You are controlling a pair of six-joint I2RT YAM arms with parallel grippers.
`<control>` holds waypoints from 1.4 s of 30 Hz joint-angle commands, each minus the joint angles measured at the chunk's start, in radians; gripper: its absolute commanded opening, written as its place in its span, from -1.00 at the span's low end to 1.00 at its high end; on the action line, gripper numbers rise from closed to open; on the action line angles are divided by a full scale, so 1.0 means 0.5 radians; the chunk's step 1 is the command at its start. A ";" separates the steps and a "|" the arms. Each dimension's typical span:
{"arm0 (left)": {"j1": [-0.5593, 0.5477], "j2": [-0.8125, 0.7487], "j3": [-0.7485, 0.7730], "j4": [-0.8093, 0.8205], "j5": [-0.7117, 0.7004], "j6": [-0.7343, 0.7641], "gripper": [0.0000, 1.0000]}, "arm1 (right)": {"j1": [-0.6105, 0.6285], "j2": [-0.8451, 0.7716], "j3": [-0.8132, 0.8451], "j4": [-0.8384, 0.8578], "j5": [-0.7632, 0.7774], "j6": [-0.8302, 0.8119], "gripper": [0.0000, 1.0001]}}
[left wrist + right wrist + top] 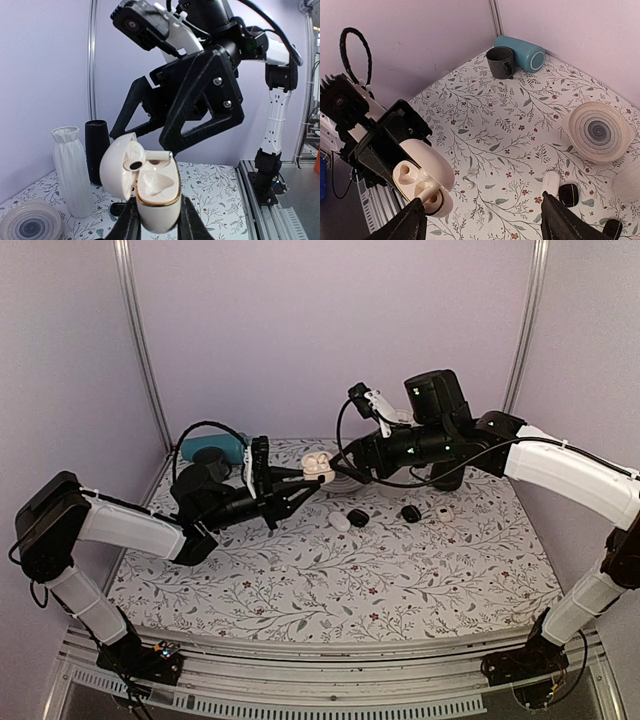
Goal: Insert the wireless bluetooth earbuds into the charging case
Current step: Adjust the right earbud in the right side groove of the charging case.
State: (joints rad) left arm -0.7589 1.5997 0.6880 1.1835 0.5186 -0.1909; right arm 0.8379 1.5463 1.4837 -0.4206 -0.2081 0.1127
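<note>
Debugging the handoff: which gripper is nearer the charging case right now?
Left. The left gripper is shut on the charging case, holding it up by its base. The right gripper hangs open close above it, holding nothing.

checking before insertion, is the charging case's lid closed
No, the charging case in the left gripper has its lid flipped open.

Your left end effector [310, 477] has the charging case [157, 192] between its fingers, raised off the bench [330, 590], with an earbud [159, 156] at the case's open mouth. Your right end effector [485, 220] sits just above and beyond the case. Below the right end effector, between its fingers, a second earbud [470, 184] lies on the bench. A pod [550, 182] lies beside one finger, a bowl [600, 131] beyond that, and a mug [501, 62] far ahead.
</note>
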 commanded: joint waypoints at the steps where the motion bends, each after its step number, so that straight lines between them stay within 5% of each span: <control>1: -0.028 0.028 0.047 -0.007 -0.001 0.046 -1.00 | 0.017 0.046 0.079 -0.047 0.041 -0.032 0.57; 42: -0.047 0.016 0.063 -0.054 0.021 0.075 -1.00 | 0.084 0.126 0.176 -0.124 0.089 -0.062 0.57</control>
State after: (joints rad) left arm -0.7654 1.6112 0.6949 1.1461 0.5182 -0.1654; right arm 0.8700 1.5948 1.5421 -0.4725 -0.1772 0.0929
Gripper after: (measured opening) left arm 0.214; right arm 0.785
